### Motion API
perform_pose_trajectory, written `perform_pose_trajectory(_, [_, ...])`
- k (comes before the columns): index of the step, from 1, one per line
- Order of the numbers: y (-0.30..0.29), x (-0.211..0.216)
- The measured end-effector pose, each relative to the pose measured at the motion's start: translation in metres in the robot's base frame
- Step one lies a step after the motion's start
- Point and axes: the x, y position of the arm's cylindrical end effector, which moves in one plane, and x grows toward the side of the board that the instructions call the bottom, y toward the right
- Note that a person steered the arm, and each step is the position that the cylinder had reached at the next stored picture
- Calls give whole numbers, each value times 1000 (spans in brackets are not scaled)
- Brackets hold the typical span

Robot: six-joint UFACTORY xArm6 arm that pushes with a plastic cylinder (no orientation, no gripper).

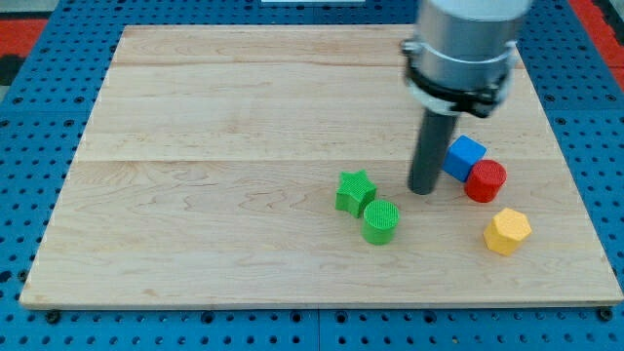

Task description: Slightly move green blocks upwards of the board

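One upright rod sets my tip (pixel 422 190) on the counter (pixel 195 195), gripperless, at two o'clock from two touching green blocks: star (pixel 355 191), cylinder (pixel 381 221). One blue cube (pixel 465 156), one red cylinder (pixel 485 180), one yellow hexagon (pixel 507 231).

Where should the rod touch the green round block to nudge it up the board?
Push on the green cylinder's bottom-facing side, coming from the view's bottom. The green star touches its upper left, so both should slide up together. My tip now sits to their upper right, beside the blue cube.
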Motion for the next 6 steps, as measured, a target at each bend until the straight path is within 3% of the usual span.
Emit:
perform_pose_trajectory(2, [-23,75])
perform_pose_trajectory(3, [-73,55])
perform_pose_trajectory(4, [-74,31])
perform_pose_trajectory(6, [32,15])
